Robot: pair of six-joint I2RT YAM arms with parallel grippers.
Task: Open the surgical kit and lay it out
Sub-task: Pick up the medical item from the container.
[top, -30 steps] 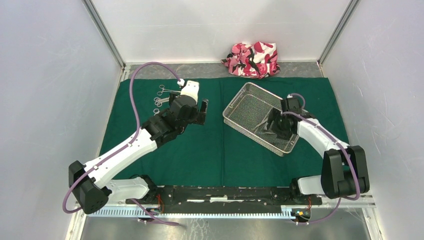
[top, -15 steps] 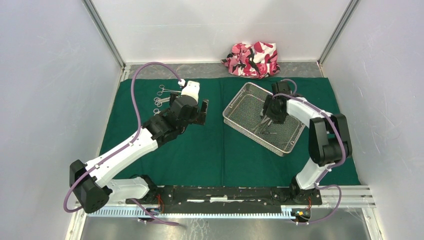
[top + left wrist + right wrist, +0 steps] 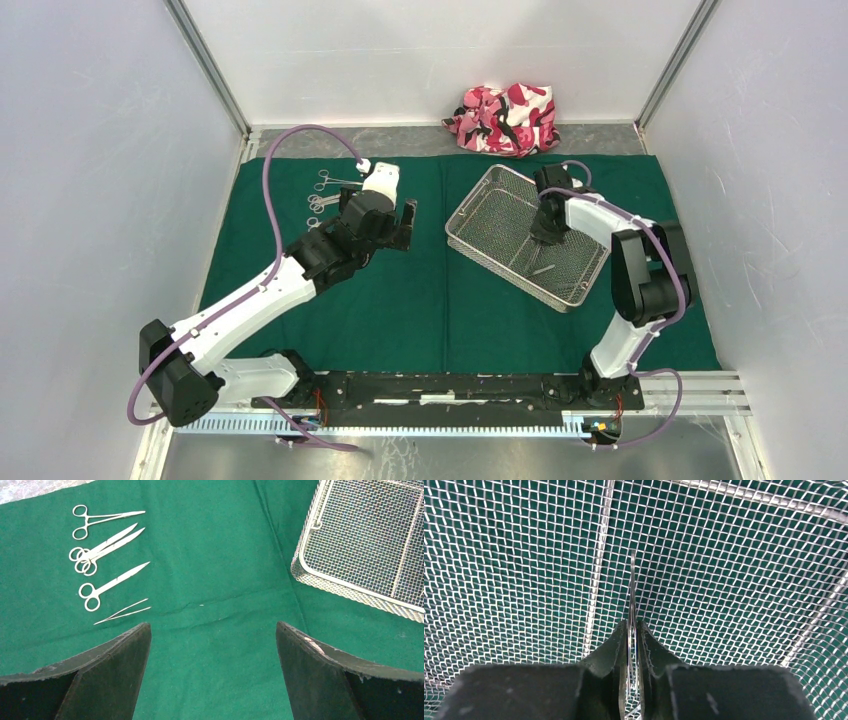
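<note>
- Fingers [image 3: 619, 645] of my right gripper [image 3: 632, 628] are pinched shut on a thin steel tool [image 3: 632, 580], edge-on. I cannot tell whether it is tweezers or scissors.
- My left gripper [image 3: 212, 627] hangs spread wide and holds nothing, above the green cloth [image 3: 215, 555].
- Risk one: the tool's far tip sits close over the mesh of the tray [image 3: 524, 555]. If I lift at a slant, I judge it could catch a wire and twist out of the pinch.
- Risk two: a snag could drag the light tray across the cloth.
- The pinched tool sticks out away from the fingertips, inside the tray on the right side of the cloth.
- Another small piece [image 3: 540, 268] seems to lie near it in the tray.
- A row of tools [image 3: 105, 545] lies at the far left, well apart from the tray.
</note>
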